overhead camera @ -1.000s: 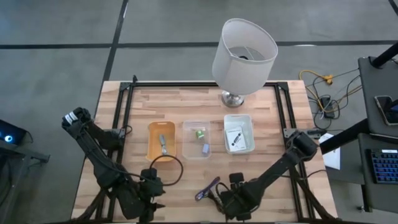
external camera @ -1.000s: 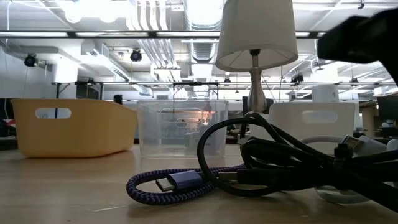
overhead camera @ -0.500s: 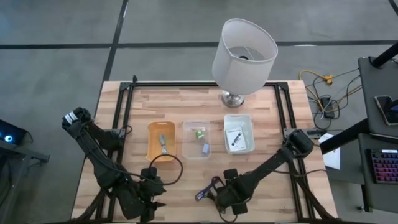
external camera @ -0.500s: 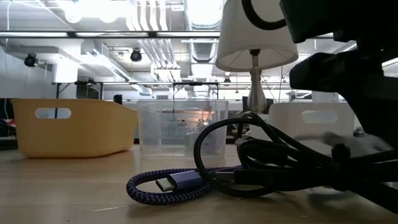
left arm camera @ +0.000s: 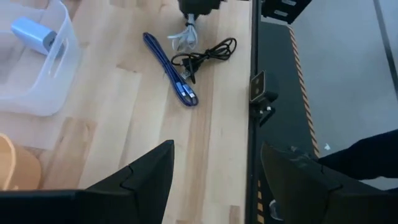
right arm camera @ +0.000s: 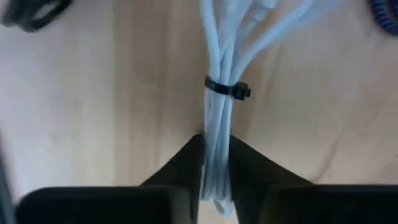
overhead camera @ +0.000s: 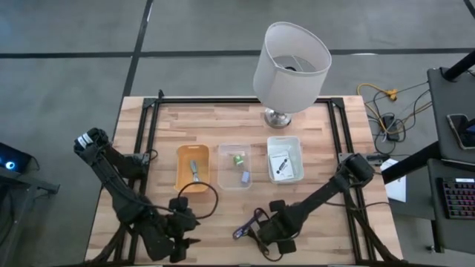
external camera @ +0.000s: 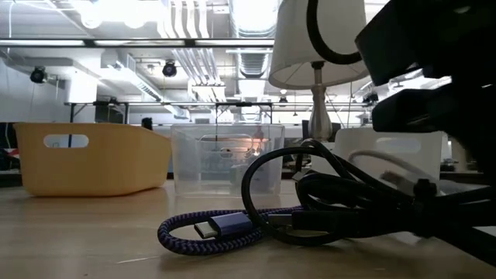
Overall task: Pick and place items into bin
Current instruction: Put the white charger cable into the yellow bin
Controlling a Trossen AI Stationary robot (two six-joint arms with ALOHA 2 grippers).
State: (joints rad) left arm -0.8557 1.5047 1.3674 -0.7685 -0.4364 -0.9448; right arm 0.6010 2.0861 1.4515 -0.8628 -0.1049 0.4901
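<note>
A purple cord (external camera: 213, 228) lies beside a black cord (external camera: 325, 194) (coiled), bins (external camera: 93, 159) behind.

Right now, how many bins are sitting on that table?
3, in a row mid-table: an orange bin on the left, a clear bin in the middle, a white bin on the right.

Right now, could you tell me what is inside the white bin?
The white bin holds one flat white packet with dark parts. Anything beneath the packet is hidden.
</note>
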